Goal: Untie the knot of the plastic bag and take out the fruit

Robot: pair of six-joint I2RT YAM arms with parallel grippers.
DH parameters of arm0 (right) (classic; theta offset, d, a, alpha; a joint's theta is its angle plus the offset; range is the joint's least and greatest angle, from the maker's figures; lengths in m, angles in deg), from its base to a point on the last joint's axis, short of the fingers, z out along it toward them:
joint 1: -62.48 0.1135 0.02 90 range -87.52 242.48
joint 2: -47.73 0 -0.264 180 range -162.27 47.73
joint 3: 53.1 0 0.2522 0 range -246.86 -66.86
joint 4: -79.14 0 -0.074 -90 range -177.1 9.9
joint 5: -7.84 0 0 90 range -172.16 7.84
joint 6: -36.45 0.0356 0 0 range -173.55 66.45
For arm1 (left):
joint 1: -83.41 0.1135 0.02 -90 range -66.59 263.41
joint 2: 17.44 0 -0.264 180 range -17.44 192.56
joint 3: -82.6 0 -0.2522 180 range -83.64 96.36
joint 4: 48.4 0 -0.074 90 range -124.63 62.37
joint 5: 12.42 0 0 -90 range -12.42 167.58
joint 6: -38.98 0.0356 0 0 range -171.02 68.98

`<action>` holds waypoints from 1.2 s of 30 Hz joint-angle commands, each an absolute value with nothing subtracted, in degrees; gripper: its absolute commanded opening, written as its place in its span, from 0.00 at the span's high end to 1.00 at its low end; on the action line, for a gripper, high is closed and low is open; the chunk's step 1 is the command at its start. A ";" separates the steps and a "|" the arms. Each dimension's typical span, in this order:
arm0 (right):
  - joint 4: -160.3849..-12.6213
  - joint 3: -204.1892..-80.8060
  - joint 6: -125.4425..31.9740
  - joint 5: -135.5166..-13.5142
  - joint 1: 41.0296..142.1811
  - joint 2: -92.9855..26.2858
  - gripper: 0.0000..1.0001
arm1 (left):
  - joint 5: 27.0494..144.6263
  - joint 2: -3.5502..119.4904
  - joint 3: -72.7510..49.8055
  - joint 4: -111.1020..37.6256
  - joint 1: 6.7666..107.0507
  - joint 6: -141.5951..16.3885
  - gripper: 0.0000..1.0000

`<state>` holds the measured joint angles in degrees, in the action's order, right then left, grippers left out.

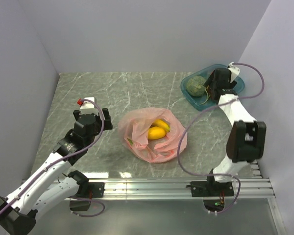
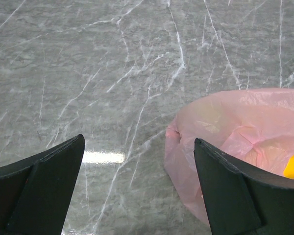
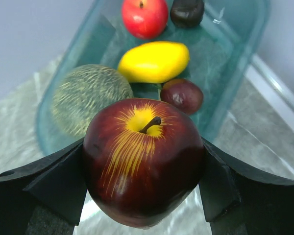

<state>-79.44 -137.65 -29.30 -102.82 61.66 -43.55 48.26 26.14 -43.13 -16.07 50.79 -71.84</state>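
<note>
1. Right gripper [image 3: 142, 146]: jaws set wide, clamped on a glossy dark-red apple [image 3: 137, 191] with yellow streaks, above the translucent teal plastic tray [image 3: 245, 54]
2. Right arm: elbow raised, reaching to the table's 1 o'clock corner
3. Left gripper [image 2: 138, 141]: fingers fully spread, holding nothing, over the grey marble table [image 2: 88, 58]
4. Thin crinkled pink plastic bag [image 1: 152, 144]: at table centre, at 3 o'clock of that empty tool, with yellow fruits [image 1: 158, 131] showing inside

Plain pale lavender walls [image 1: 152, 34] enclose a grey marble-patterned tabletop [image 1: 137, 90]; an aluminium rail [image 1: 161, 187] lines its near edge.
</note>
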 commanded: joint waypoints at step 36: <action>-64.52 -127.07 -52.93 -70.73 102.29 -25.83 0.22 | 51.21 24.58 -43.39 -16.44 51.94 -72.64 0.01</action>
<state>-68.55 -128.05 -49.58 -76.59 100.21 -24.43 50.75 25.33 -43.13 -15.89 51.64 -71.89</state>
